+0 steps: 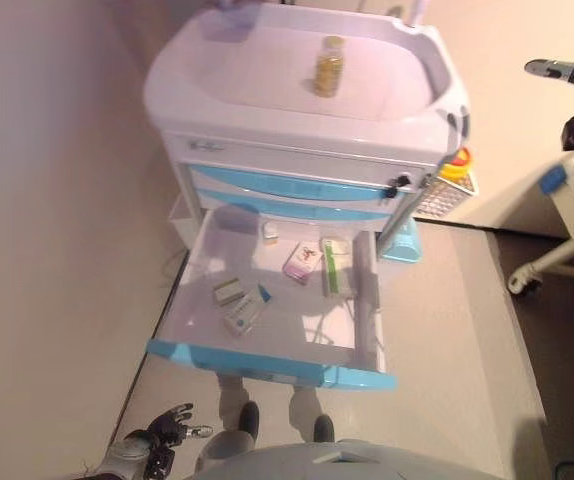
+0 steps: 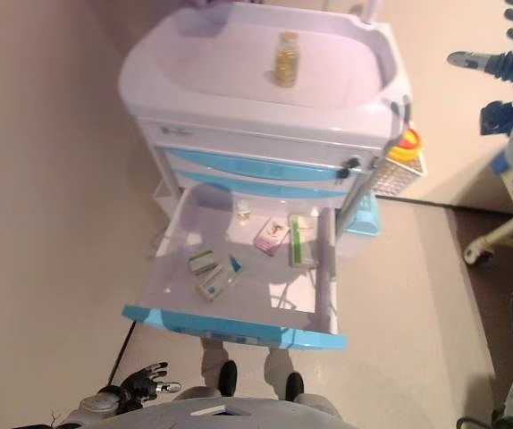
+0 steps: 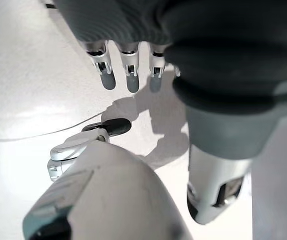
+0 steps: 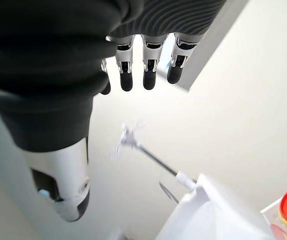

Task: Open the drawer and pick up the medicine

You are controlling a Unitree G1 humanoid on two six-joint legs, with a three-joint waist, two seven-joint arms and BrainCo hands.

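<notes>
The cart's lower drawer (image 1: 267,362) with a blue front is pulled out. Inside lie several medicine packs: a pink box (image 1: 303,262), a green and white box (image 1: 335,268), a small box (image 1: 229,291), a blue-marked box (image 1: 247,313) and a tiny vial (image 1: 270,232). A yellow bottle (image 1: 329,66) stands on the cart's top. My left hand (image 1: 167,428) hangs low at the lower left, below the drawer front, open and empty; its fingers (image 3: 128,70) are straight. My right hand (image 2: 507,61) is raised off the cart's right side, its fingers (image 4: 148,65) straight, holding nothing.
A wire basket with a red and yellow container (image 1: 454,170) hangs on the cart's right side, with a blue bin (image 1: 404,243) under it. A wheeled white hospital bed is at the right. A wall runs along the left.
</notes>
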